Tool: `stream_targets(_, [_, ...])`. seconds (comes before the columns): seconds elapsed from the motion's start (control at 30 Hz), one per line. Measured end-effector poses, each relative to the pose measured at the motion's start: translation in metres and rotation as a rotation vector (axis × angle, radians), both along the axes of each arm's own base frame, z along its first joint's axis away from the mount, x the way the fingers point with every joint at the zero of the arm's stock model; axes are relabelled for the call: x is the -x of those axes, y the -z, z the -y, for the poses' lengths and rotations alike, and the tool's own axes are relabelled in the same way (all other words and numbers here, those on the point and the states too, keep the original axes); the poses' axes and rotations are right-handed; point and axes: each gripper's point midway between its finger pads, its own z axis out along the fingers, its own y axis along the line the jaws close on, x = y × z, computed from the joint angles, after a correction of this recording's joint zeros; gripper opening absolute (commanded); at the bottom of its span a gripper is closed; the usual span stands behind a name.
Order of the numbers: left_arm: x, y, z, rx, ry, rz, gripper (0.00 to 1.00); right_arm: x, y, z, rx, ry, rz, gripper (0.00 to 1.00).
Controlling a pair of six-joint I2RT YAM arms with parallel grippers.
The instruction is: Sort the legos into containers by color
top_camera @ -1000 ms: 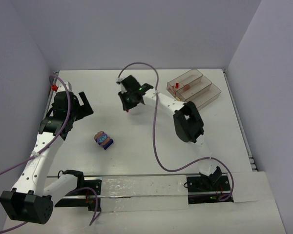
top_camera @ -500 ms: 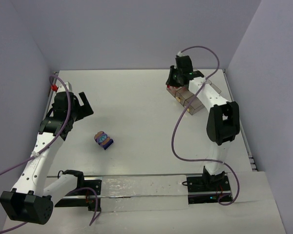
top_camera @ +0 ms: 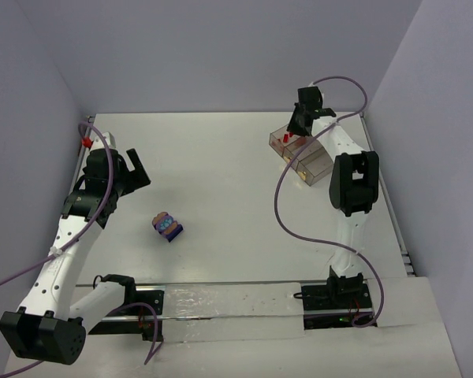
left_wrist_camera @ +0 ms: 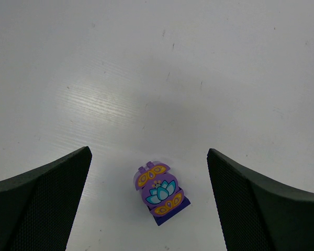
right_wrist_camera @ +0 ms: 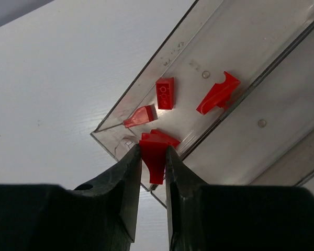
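Observation:
My right gripper (right_wrist_camera: 153,157) is shut on a red lego (right_wrist_camera: 155,151) and holds it above the near corner of the clear tray's (right_wrist_camera: 282,130) end compartment, where four more red legos (right_wrist_camera: 165,93) lie. In the top view the right gripper (top_camera: 302,120) is over the tray (top_camera: 319,168) at the back right. The purple lego clump (left_wrist_camera: 160,191) with a lotus print lies on the table between my left gripper's open fingers (left_wrist_camera: 39,201). In the top view the clump (top_camera: 168,226) lies in front of the left gripper (top_camera: 130,169).
The tray's other two compartments (right_wrist_camera: 298,99) show nothing inside. A red clip (top_camera: 87,141) holds a purple cable at the left wall. Walls close the table at left, back and right.
My right arm has swung from the table's middle back to the tray at the back right, carrying the red lego. The left arm and purple clump have not moved.

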Motion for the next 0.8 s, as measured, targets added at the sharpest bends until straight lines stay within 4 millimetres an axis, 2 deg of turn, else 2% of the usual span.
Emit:
stream_targets(0.1, [0.000, 0.000, 0.000, 0.000, 0.000, -0.001, 0.99, -0.004, 0.007, -0.001, 0.004, -0.001, -0.016, 0.62])
stream_targets(0.2, [0.001, -0.001, 0.000, -0.001, -0.001, 0.001, 0.99, -0.007, 0.007, -0.001, 0.005, -0.003, -0.019, 0.71])
stream_targets(0.6, [0.002, -0.002, -0.001, -0.001, -0.003, 0.007, 0.99, -0.013, -0.004, -0.007, -0.004, -0.046, -0.002, 0.71])
stream_targets(0.7, [0.002, -0.003, -0.001, -0.001, -0.003, 0.007, 0.99, -0.010, -0.009, -0.014, -0.014, -0.074, 0.010, 0.72])
stream_targets(0.8, [0.002, -0.003, -0.001, 0.000, -0.003, 0.007, 0.99, 0.003, -0.020, -0.024, -0.004, -0.123, 0.023, 0.74])
